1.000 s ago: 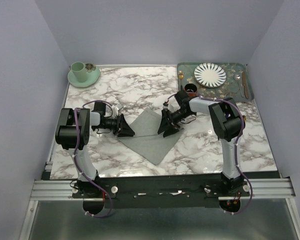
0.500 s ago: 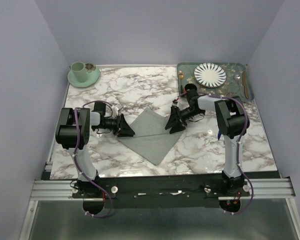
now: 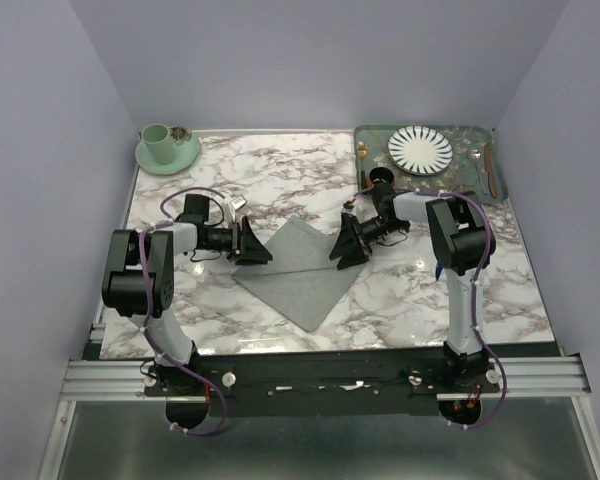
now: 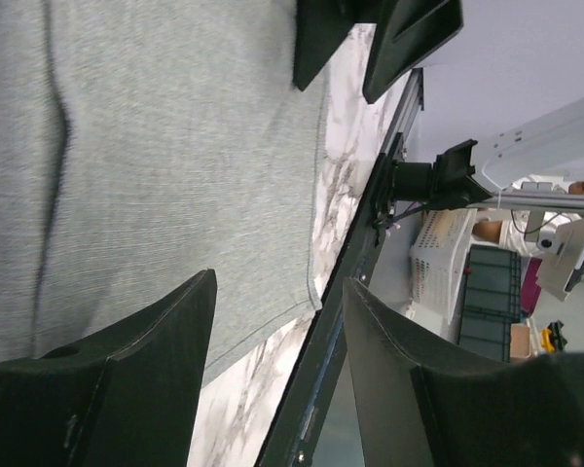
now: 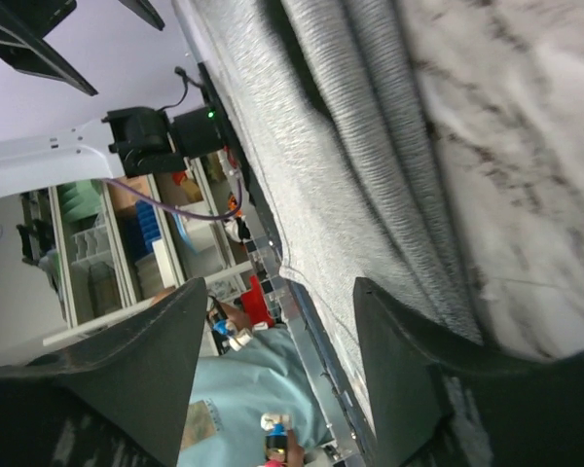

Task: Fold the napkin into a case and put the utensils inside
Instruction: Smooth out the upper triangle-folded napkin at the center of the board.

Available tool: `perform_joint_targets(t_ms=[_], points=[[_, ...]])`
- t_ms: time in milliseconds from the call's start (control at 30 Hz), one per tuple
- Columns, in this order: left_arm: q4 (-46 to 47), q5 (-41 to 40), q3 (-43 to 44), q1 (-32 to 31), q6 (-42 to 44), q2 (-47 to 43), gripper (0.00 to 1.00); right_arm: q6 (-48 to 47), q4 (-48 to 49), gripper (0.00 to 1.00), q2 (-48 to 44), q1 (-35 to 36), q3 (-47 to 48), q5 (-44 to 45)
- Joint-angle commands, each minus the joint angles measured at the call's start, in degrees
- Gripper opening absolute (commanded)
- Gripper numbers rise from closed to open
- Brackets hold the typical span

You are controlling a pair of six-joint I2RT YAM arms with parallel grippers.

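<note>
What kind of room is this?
Probably a robot lab, not a kitchen: left arm and right arm bolted at a marble table, plain booth walls, storage shelves beyond.

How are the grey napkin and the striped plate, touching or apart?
Apart. The top view shows the napkin mid-table and the striped plate on the green tray at the far right, bare marble between them.

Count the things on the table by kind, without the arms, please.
Grey napkin: 1
Green patterned tray: 1
Striped plate: 1
Green cup: 1
Green saucer: 1
Cutlery: 3 (gold fork, spoon, brownish utensil)
Dark cup: 1
Blue item: 1
Total: at least 10
</note>
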Motion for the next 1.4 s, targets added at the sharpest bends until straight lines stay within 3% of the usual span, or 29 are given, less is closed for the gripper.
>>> perform_joint_targets(t_ms=[0, 200, 367, 567, 833, 1167, 1333, 1367], points=[[-1.22, 2.68, -2.14, -0.59, 0.36, -3.29, 0.64, -5.29, -4.49, 0.79, -8.59, 0.32, 2.64, -4.59], [0.27, 1.19, -3.55, -1.74, -0.08, -2.24, 0.66, 0.58, 0.15, 0.82, -10.9, 4.27, 1.33, -3.63], [2.29, -0.22, -3.29, -1.74, -0.79, 2.06, 0.66, 4.72, 5.7, 0.82, -5.99, 7.27, 0.71, -3.8], [-1.65, -1.09, -1.53, 0.02, 4.29, 9.52, 0.65, 2.88, 5.62, 0.81, 0.95, 4.2, 1.07, -3.9], [-2.45, -1.8, -1.35, 0.37, 4.49, 14.82, 0.64, 4.28, 5.62, 0.8, 6.68, 3.14, 0.19, -2.83], [-2.1, -2.85, -7.16, -3.32, 4.13, 4.21, 0.62, -8.34, -9.31, 0.78, -0.42, 3.22, 8.97, 0.93], [-5.87, -4.52, -2.6, -4.19, 7.2, -5.03, 0.56, -12.67, -15.38, 0.69, -5.79, 3.14, 11.7, 14.71], [-6.58, -8.96, 0.37, -4.81, 8.6, -8.0, 0.55, -12.85, -15.64, 0.66, -6.41, 3.14, 11.79, 17.61]])
